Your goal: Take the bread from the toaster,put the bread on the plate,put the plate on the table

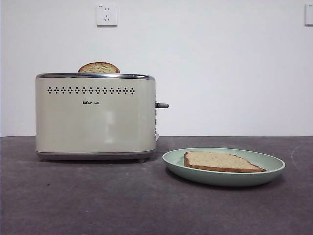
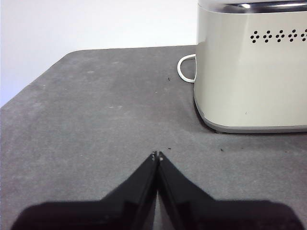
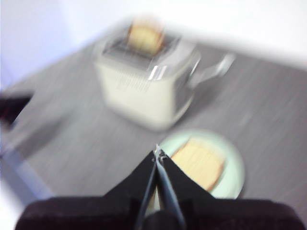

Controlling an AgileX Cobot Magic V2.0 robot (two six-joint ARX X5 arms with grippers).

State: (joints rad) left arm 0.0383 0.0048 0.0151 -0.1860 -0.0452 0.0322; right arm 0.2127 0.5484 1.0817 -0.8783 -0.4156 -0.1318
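Note:
A cream toaster (image 1: 95, 117) stands on the dark table (image 1: 98, 200), left of centre. One slice of bread (image 1: 99, 68) sticks up from its slot. A second slice (image 1: 220, 162) lies flat on the pale green plate (image 1: 274, 169), which rests on the table right of the toaster. My left gripper (image 2: 157, 155) is shut and empty, low over the table beside the toaster (image 2: 254, 72). My right gripper (image 3: 157, 153) is shut and empty, high above the plate (image 3: 235, 177) and its slice (image 3: 199, 163); that view is blurred. The toaster (image 3: 144, 91) with its slice (image 3: 144, 38) shows there too.
A white cord (image 2: 184, 69) loops on the table behind the toaster. A grey lever (image 1: 162, 105) sticks out of the toaster's side towards the plate. A wall socket (image 1: 106, 15) is on the white wall. The table's corner edge (image 2: 43, 76) is cut off diagonally.

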